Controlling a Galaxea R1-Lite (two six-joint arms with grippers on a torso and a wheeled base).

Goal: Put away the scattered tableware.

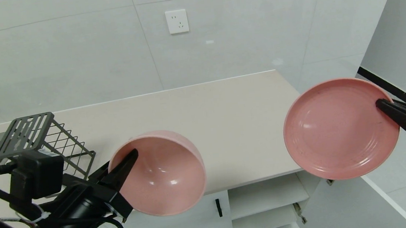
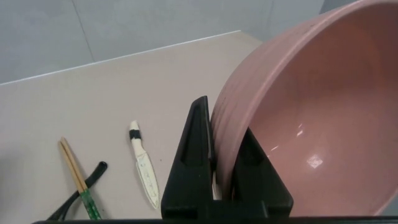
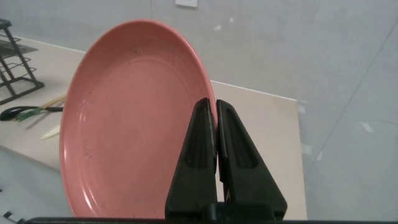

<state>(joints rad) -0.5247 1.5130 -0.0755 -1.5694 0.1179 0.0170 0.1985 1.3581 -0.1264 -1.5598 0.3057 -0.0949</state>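
My left gripper is shut on the rim of a pink bowl, held tilted above the counter's front edge. In the left wrist view its fingers pinch the bowl wall. My right gripper is shut on the rim of a pink plate, held on edge in the air off the counter's right end. The right wrist view shows its fingers clamped over the plate rim. On the counter lie chopsticks, a small cream knife and a black utensil.
A beige counter runs along a tiled wall with a socket. A black wire rack stands at its left end. Below the front edge are open white shelves and a cabinet door handle.
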